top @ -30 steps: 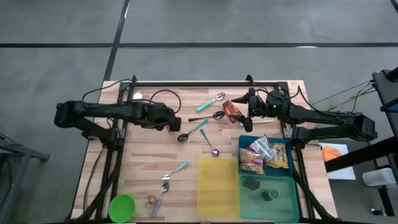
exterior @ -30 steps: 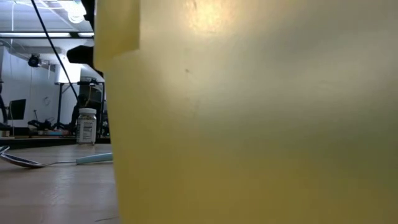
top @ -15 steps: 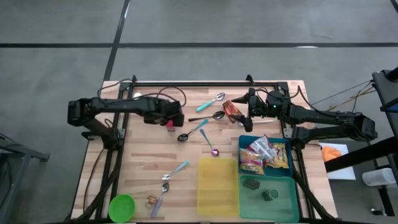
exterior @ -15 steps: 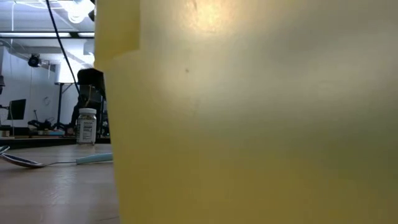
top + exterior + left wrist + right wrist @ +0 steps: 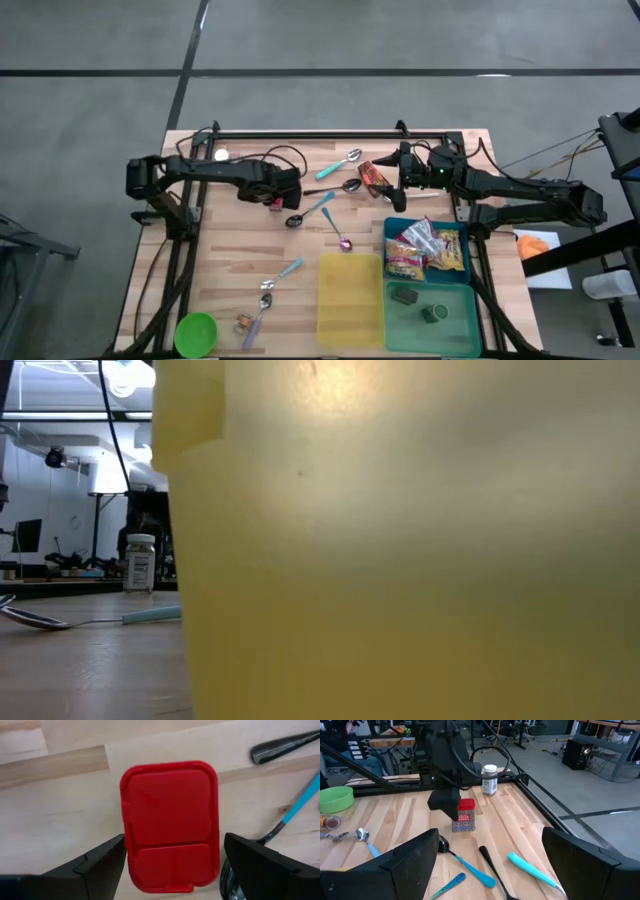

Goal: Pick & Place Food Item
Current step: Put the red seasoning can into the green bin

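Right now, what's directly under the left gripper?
A small red-lidded container stands upright on the wooden table, between the open fingers of the left gripper. In the high view the gripper covers most of it.

Wooden table (image 5: 230,250) with spoons (image 5: 308,211), bins (image 5: 350,300), green bowl (image 5: 196,332).

Pale butcher-block wood table top (image 5: 230,250), matt w/ visible grain strips. Small red container w/ smooth, slightly glossy plastic lid (image 5: 170,822). Shiny metal spoon w/ light-blue plastic handle (image 5: 310,210); its bowl is polished, reflective. Translucent yellow plastic bin (image 5: 350,298), matt, faintly scuffed up close. Bright green plastic bowl (image 5: 195,332), smooth. Crinkly glossy foil snack packets (image 5: 425,250) in teal plastic tray (image 5: 392,228). Small white plastic bottle w/ paper label (image 5: 490,779). Matt black gripper fingers (image 5: 97,860).
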Controlling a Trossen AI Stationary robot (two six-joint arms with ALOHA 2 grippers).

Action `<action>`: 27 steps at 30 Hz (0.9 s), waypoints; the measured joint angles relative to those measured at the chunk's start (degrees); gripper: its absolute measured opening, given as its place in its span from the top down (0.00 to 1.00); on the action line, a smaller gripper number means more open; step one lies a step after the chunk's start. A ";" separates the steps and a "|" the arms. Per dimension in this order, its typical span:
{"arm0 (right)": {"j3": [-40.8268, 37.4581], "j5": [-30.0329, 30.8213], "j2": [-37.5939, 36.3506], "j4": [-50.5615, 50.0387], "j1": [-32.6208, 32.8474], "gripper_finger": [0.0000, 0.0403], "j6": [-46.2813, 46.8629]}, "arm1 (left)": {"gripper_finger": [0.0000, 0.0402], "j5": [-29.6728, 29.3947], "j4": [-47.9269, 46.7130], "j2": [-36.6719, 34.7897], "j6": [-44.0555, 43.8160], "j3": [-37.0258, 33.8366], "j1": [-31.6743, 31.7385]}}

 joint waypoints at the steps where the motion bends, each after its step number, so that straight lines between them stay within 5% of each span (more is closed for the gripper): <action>1: 0.00 -0.02 0.00 0.02 0.00 0.13 0.00 | 0.16 -0.02 0.22 0.30 0.02 0.00 0.09; 6: 0.00 0.00 0.01 0.01 0.00 0.13 0.00 | 0.23 -0.44 0.78 0.83 0.04 0.00 0.81; 13: 0.00 -0.01 0.02 0.00 0.00 0.13 0.00 | 0.48 -0.44 1.74 0.76 0.19 0.00 0.89; 27: 0.00 0.00 0.02 0.02 0.00 0.13 0.00 | 0.46 -0.44 2.14 0.74 0.18 0.00 0.89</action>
